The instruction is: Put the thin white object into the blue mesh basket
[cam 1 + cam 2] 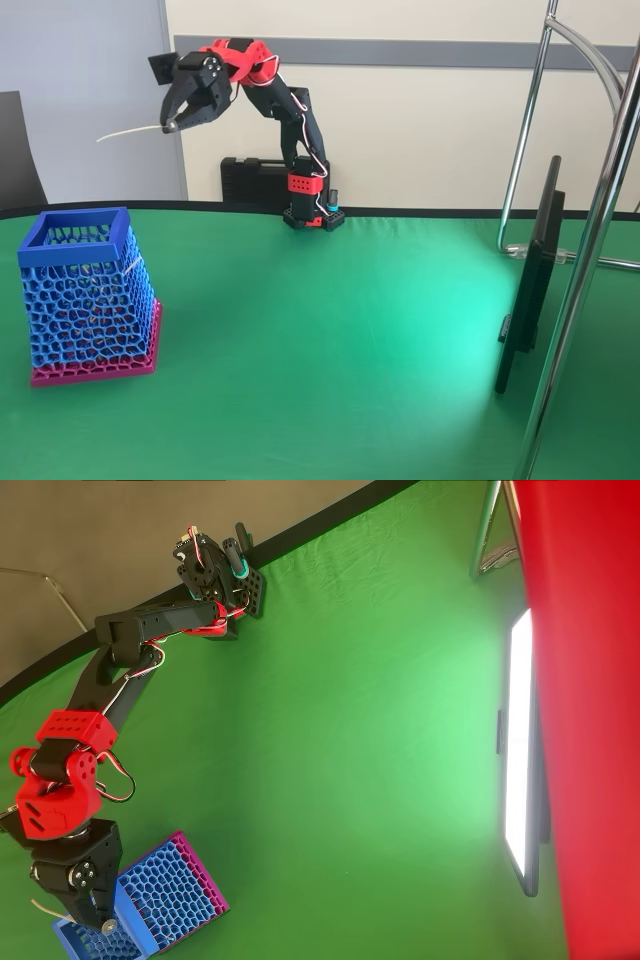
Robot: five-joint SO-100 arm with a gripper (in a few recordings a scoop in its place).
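The thin white object (128, 131) is held in the air at its right end, pinched between the tips of the end effector (172, 125), and sticks out leftward in the fixed view, nearly level with a slight curve. The jaws are closed on that end of the strand. The black and red arm (290, 120) reaches up and leftward from its base at the back edge of the green desk (330, 340).

Below it stands the blue mesh basket (85, 295) on its magenta base plate (95, 367), near the left side of the desk, with its square rim open upward. In the overhead view the end effector (100, 920) sits over the rim corner of the basket (165, 895), so the two overlap from above, while the fixed view shows the strand high above the rim.

The step in hand looks like the carry to the basket, with the grasp already made. The next move probably calls for lowering toward the opening, tipping the strand so it points down inside the rim, then releasing; the long free end could catch on the rim otherwise.
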